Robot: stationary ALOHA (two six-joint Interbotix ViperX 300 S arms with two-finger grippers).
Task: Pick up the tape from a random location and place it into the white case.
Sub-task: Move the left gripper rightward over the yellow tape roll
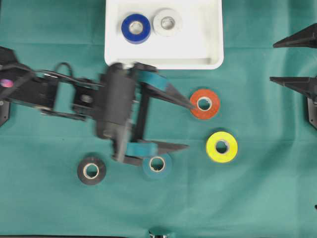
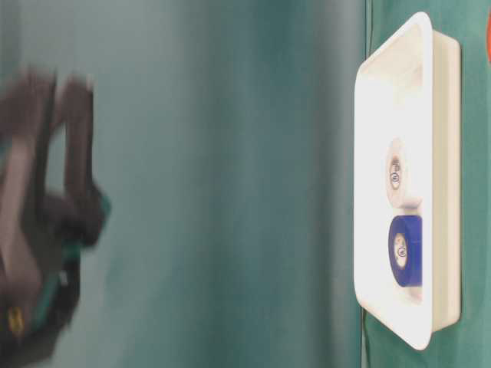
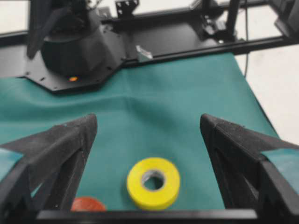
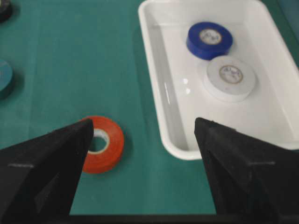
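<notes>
overhead view: left tool [image 1: 187,125] spread wide, beside yellow tape [image 1: 221,147].

Setting. A counter [image 1: 49,208] covered edge to edge by a teal cloth [image 3: 187,93], smooth except for slight waviness near its far edge in the left wrist view. Beyond that edge runs a black metal frame [image 3: 187,42] of bars and brackets, with a pale, brightly lit floor [image 3: 275,93] to the right and behind it. In the table-level view the backdrop is a plain blurred teal surface [image 2: 230,153]. Lighting is even and diffuse, casting soft, short shadows on the cloth.
</notes>
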